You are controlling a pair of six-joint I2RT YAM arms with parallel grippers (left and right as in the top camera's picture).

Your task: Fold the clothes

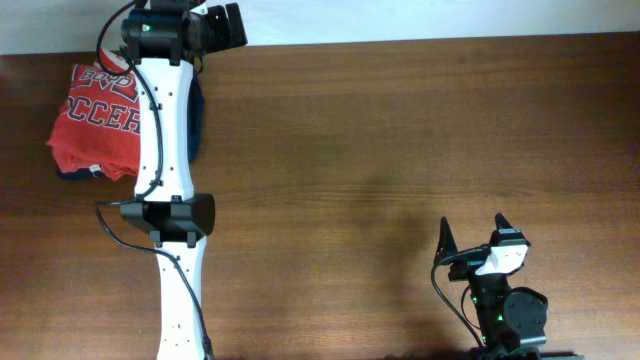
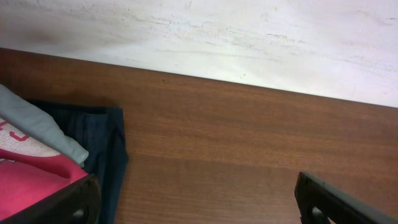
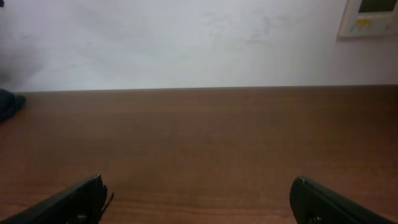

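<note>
The clothes, a coral-red T-shirt [image 1: 100, 115] with white lettering, lie crumpled at the table's far left back corner. In the left wrist view its red cloth [image 2: 25, 183] fills the lower left corner, with a pale grey fold on top. My left gripper [image 1: 228, 25] is raised near the back edge, just right of the shirt. It is open [image 2: 198, 186], with only bare wood between its fingers. My right gripper [image 1: 471, 225] is far away at the front right, open [image 3: 198, 183] and holding nothing.
A dark navy garment [image 1: 195, 115] lies under and beside the red shirt, and its edge [image 2: 102, 146] is next to my left finger. The white left arm [image 1: 170, 200] stretches across the table's left side. A white wall [image 2: 249, 37] rises behind the back edge.
</note>
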